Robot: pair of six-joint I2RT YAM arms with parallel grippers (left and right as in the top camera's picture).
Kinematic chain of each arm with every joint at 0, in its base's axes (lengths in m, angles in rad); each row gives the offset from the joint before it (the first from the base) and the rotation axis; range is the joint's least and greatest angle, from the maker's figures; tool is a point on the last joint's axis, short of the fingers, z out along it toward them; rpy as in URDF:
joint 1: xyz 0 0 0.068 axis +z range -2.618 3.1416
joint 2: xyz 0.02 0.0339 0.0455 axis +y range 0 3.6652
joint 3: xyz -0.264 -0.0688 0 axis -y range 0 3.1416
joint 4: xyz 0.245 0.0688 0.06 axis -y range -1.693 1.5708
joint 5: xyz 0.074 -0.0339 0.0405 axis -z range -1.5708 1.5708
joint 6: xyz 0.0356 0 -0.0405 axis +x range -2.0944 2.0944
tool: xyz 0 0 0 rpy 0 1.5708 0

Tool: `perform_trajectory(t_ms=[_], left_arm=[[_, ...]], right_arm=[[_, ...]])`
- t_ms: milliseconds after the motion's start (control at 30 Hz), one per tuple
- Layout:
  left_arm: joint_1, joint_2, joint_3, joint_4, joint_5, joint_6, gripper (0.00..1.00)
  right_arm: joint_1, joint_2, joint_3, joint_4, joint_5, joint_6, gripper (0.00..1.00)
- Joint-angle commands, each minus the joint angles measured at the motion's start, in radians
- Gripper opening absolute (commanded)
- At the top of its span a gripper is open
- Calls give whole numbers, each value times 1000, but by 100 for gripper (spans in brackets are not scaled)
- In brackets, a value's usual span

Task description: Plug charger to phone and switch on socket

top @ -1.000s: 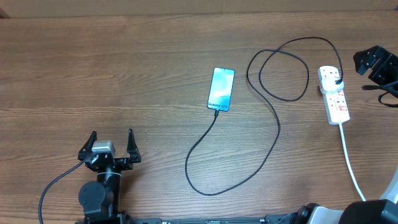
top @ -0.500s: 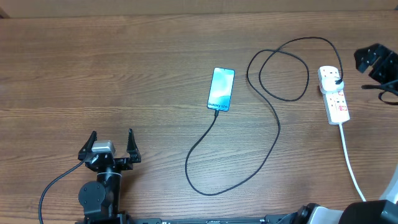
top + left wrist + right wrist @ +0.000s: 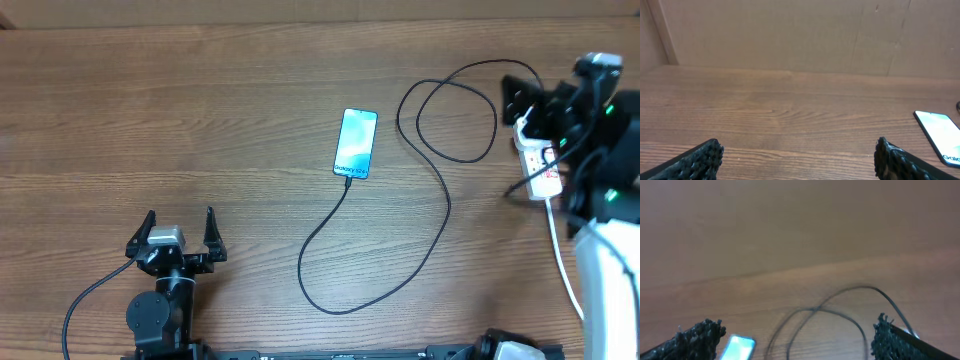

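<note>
The phone (image 3: 356,143) lies screen-up in the middle of the table; it also shows in the left wrist view (image 3: 940,141) and, blurred, in the right wrist view (image 3: 739,347). The black charger cable (image 3: 440,200) runs from the phone's near end in a big loop to the white socket strip (image 3: 546,172) at the right, and its loop shows in the right wrist view (image 3: 816,314). My right gripper (image 3: 525,110) is open, right over the strip's far end, hiding the plug. My left gripper (image 3: 180,232) is open and empty at the front left.
The strip's thick white cord (image 3: 564,265) runs toward the front right edge. My right arm's white body (image 3: 610,280) fills the right edge of the overhead view. A brown wall (image 3: 800,35) stands behind the table.
My right arm has swung in from the far right edge to over the socket strip's far end, now covering the plug. The left arm, phone and cable have not moved.
</note>
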Motion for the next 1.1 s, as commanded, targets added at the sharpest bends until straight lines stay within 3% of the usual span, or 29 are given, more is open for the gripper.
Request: perform_trajectory(t_ms=[0, 267, 733, 900, 1067], left_arm=[[5, -10, -4, -2, 14, 26, 100], [5, -10, -4, -2, 14, 26, 100], [5, -10, -4, -2, 14, 26, 100], [5, -10, -4, -2, 14, 26, 100], [5, -10, -4, -2, 14, 26, 100]], right_arm=[[60, -123, -117, 135, 18, 0, 100], [160, -367, -406, 389, 59, 0, 100], [215, -755, -887, 470, 78, -1, 100], [216, -849, -965, 468, 77, 0, 100], [227, -911, -967, 355, 107, -1, 100]])
